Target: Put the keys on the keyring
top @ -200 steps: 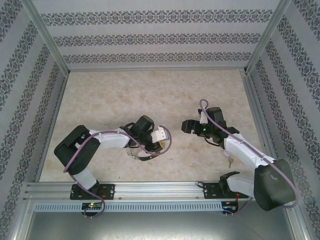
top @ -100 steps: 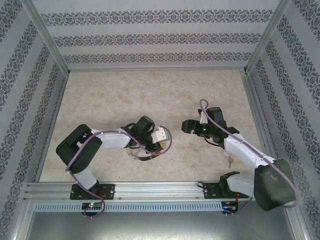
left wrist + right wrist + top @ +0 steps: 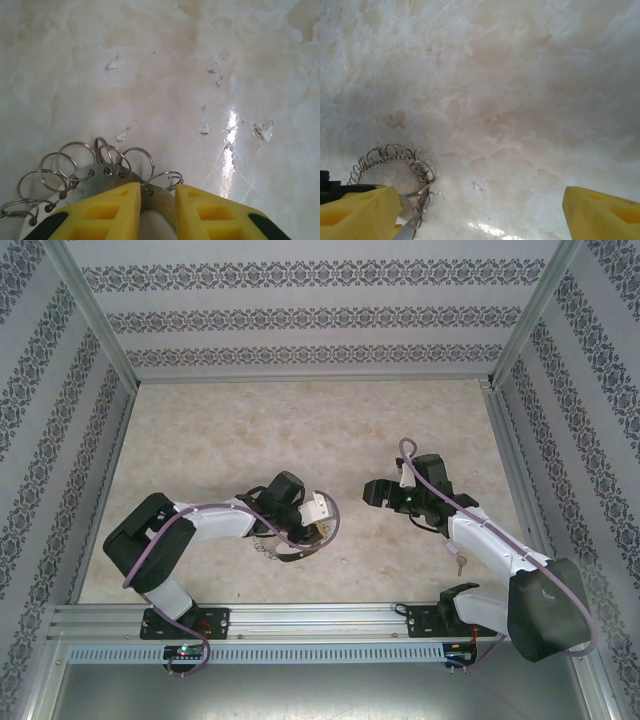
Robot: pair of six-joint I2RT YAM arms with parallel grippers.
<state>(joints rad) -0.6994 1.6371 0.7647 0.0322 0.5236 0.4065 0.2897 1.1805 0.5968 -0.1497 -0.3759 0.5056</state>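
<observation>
In the left wrist view, my left gripper [image 3: 156, 197] is part open over the flat grey rim of the keyring [image 3: 95, 179], whose silvery wire loops [image 3: 75, 160] fan out above the yellow fingers. From above, the left gripper [image 3: 322, 528] is low over the dark keyring [image 3: 295, 555] on the table in front of the left arm. My right gripper [image 3: 370, 492] stands open a little to the right of it, nothing between its fingers [image 3: 600, 210]. The right wrist view has the keyring [image 3: 390, 159] at its lower left. One small silvery key [image 3: 461, 562] lies on the table beside the right arm.
The marbled table [image 3: 300, 430] is walled by patterned panels on three sides, with an aluminium rail [image 3: 300, 618] along the near edge. Small chips and scratches [image 3: 210, 129] mark the surface. Free room lies across the far half of the table.
The left arm's elbow has shifted a little while its gripper stays over the keyring in almost the same spot. The right arm has not moved.
</observation>
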